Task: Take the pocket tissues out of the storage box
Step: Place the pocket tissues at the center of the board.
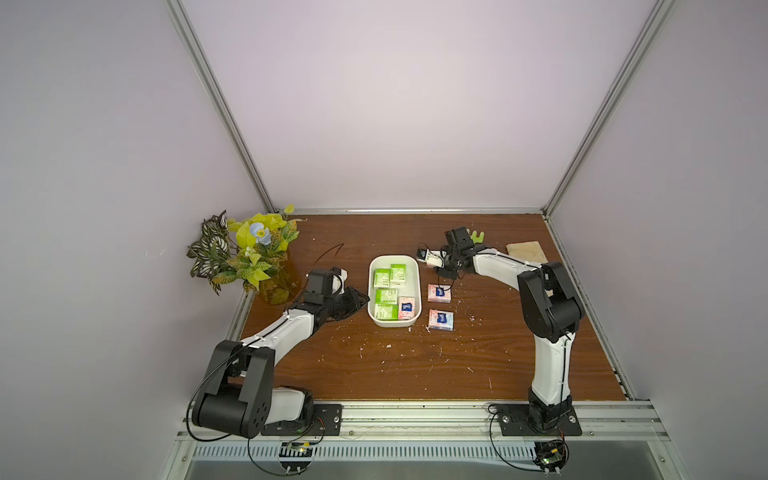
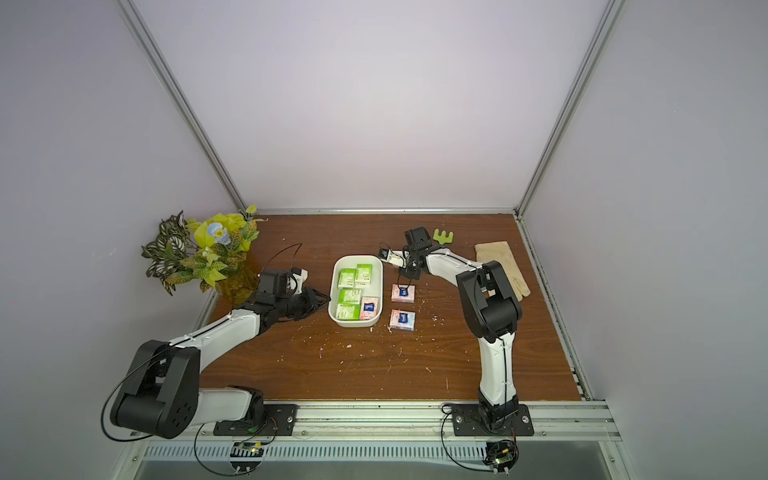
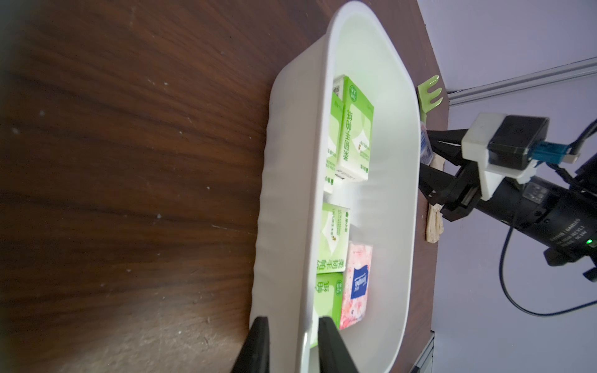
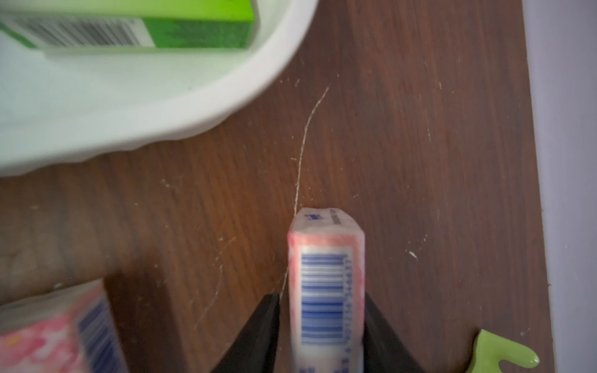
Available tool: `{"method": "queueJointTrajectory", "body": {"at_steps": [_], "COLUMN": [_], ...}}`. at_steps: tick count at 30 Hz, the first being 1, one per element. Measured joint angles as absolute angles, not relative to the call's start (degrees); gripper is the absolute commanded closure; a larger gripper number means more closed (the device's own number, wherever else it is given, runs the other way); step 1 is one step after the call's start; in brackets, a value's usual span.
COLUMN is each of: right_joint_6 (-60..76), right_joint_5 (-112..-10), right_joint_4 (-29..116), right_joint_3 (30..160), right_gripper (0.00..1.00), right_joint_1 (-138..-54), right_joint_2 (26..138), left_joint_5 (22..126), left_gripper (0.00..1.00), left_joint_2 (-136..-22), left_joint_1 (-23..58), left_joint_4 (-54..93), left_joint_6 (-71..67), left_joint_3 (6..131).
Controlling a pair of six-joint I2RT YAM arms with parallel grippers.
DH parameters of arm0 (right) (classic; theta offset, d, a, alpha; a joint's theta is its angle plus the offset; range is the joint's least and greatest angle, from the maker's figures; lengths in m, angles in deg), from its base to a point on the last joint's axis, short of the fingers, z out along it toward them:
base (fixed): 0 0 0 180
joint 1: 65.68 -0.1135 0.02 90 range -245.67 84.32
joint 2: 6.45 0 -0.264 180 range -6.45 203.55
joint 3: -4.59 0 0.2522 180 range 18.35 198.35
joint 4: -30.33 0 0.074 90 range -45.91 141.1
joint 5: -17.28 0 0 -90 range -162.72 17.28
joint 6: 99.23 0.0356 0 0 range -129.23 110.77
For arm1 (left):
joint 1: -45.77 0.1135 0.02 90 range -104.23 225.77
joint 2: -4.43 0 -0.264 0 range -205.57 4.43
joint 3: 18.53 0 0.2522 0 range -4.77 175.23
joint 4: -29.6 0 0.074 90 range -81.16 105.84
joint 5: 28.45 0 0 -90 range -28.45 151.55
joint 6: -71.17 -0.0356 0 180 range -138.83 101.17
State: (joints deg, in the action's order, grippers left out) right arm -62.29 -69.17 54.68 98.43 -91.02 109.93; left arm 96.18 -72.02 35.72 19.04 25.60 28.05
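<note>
The white storage box (image 1: 395, 256) (image 2: 357, 256) sits mid-table, holding several green pocket tissues (image 1: 386, 296) and one pink packet (image 1: 406, 309). Two pink packets (image 1: 439, 293) (image 1: 441, 320) lie on the wood to its right. My left gripper (image 3: 292, 319) (image 1: 368, 300) is shut on the box's near left wall, one finger outside and one inside. My right gripper (image 4: 321, 297) (image 1: 445, 272) points down at the table beyond those two packets. A third pink packet (image 4: 326, 281) stands on edge between its jaws. They are open, with a slim gap at one finger.
A leafy plant in an amber vase (image 1: 249, 253) stands at the far left, close to my left arm. A green forked piece (image 1: 478, 237) and a beige glove (image 2: 503, 266) lie at the back right. White flecks dot the brown tabletop (image 1: 374, 365).
</note>
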Motion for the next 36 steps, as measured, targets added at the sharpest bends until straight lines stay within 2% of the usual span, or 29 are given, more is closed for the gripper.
{"method": "queueJointTrajectory", "body": {"at_steps": [6,13,17,22,30,36], "right_joint_6": [-61.8,-59.9,-57.2,-47.3,-16.2,-0.1], "right_joint_5": [-67.9,-65.7,-63.3,-61.6,-58.8,-63.3], "right_joint_4": [55.4,57.4,58.7,59.8,60.2,62.0], "right_joint_3": [97.1,95.8,97.0,103.6,110.8,111.7], "right_gripper": [0.31,0.18,0.18,0.18,0.2,0.22], "right_joint_1": [-91.0,-91.0,-90.9,-90.9,-92.1,-98.6], "right_joint_2": [108.8,102.2,97.9,96.4,96.4,97.5], "left_joint_5": [96.2,96.2,96.6,97.6,98.8,99.1], "left_gripper": [0.77,0.76,0.76,0.72,0.72,0.72], "left_joint_2": [-71.9,-71.9,-71.9,-71.9,-72.2,-73.7], "left_joint_1": [35.8,35.8,35.8,35.8,35.8,35.3], "left_joint_4": [19.0,19.0,19.0,19.1,20.0,21.4], "left_joint_6": [25.6,25.6,25.6,25.5,25.5,25.7], "left_joint_3": [28.1,28.0,28.0,28.0,28.0,28.0]}}
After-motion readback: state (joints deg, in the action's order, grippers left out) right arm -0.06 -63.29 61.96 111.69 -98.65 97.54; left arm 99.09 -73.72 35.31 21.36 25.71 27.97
